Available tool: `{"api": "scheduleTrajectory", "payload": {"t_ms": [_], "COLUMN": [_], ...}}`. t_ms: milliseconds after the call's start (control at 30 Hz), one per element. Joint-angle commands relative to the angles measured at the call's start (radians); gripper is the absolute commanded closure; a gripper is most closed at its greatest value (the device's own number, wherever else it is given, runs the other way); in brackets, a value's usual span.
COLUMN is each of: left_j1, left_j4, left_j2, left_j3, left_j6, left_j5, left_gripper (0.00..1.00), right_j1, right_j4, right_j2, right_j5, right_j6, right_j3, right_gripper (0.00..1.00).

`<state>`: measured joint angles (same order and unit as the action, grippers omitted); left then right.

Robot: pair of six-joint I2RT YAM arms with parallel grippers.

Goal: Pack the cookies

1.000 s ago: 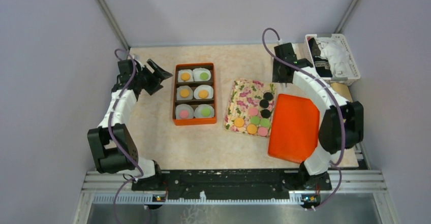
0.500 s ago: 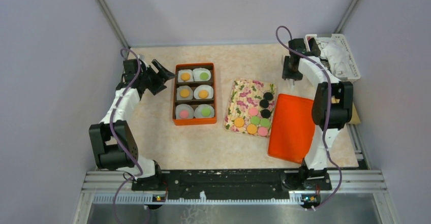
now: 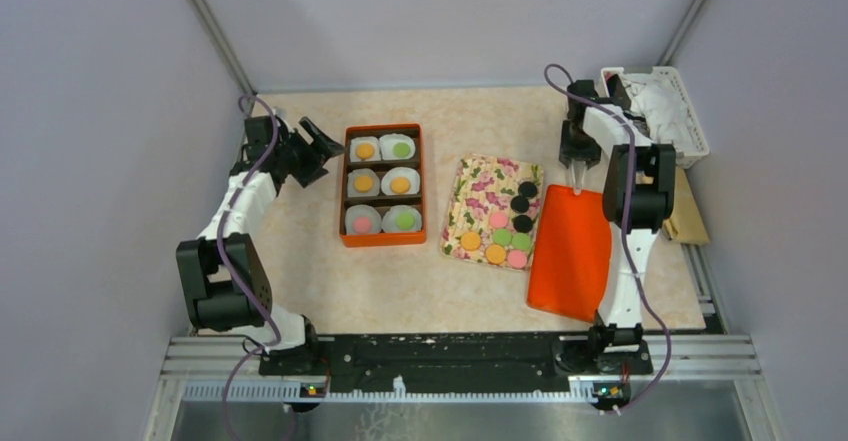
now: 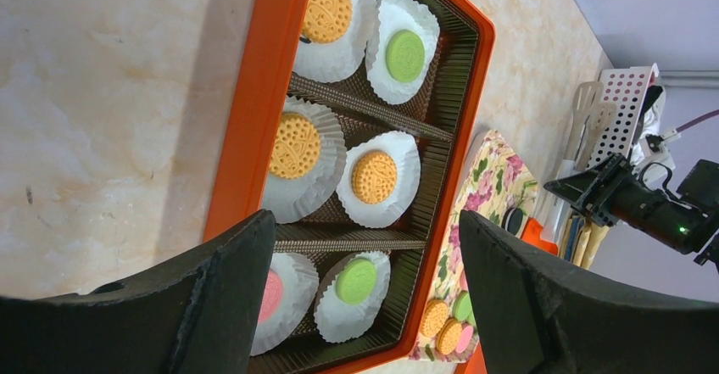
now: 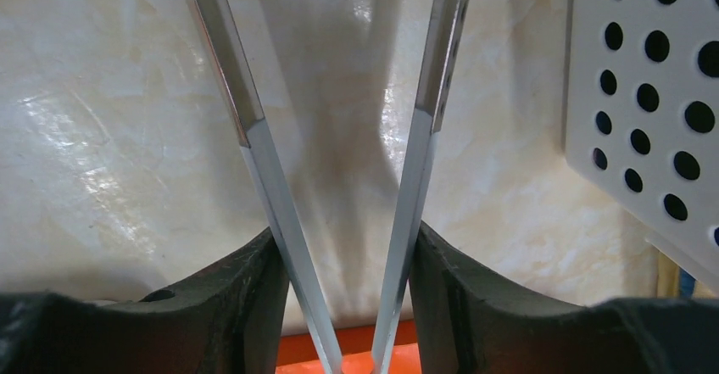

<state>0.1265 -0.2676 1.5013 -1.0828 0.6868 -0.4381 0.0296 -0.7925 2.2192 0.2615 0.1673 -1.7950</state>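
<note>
Orange, pink, green and black cookies [image 3: 503,236] lie loose on the floral mat [image 3: 480,186] beside the orange box [image 3: 380,242]; we judge them light and brittle, best pinched at the rim with the metal tongs [image 5: 254,136] clamped in the right gripper [image 5: 346,231], while the left gripper [image 4: 365,217] gapes empty.

Orange box [image 3: 344,186] on marbled table [image 3: 300,261], left of centre: three rows, two white paper cups [image 4: 407,162] per row. Floral mat [image 3: 480,186] just right of box. Orange lid [image 3: 570,251] lies flat beside mat's right edge, slightly skewed. White perforated basket [image 3: 697,133] in far right corner, white cloth [image 3: 665,106] inside. Tweezers [image 5: 254,136]: two metal blades, apart, tips over lid's far edge.
</note>
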Motion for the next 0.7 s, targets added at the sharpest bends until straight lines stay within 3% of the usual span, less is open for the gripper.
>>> {"api": "scheduleTrajectory", "payload": {"t_ms": [0,233,667], "left_j1": [-0.012,-0.018,-0.019], "left_j4": [0.045,0.045,0.039], "left_j2": [0.015,0.015,0.025], "left_j3": [-0.042,-0.04,-0.045], "left_j6": [0.011,0.006,-0.002], "left_j5": [0.005,0.013,0.017], "left_gripper": [0.15,0.15,0.15], "right_j1": [-0.011,-0.011,-0.013], "right_j4": [-0.054,0.038,-0.046], "right_j2": [0.013,-0.06,0.083], "right_j5": [0.058,0.038,0.013], "right_j6": [0.001,-0.01,-0.046], "right_j3": [-0.053,0.016,-0.234], "right_gripper": [0.48,0.36,0.54]}}
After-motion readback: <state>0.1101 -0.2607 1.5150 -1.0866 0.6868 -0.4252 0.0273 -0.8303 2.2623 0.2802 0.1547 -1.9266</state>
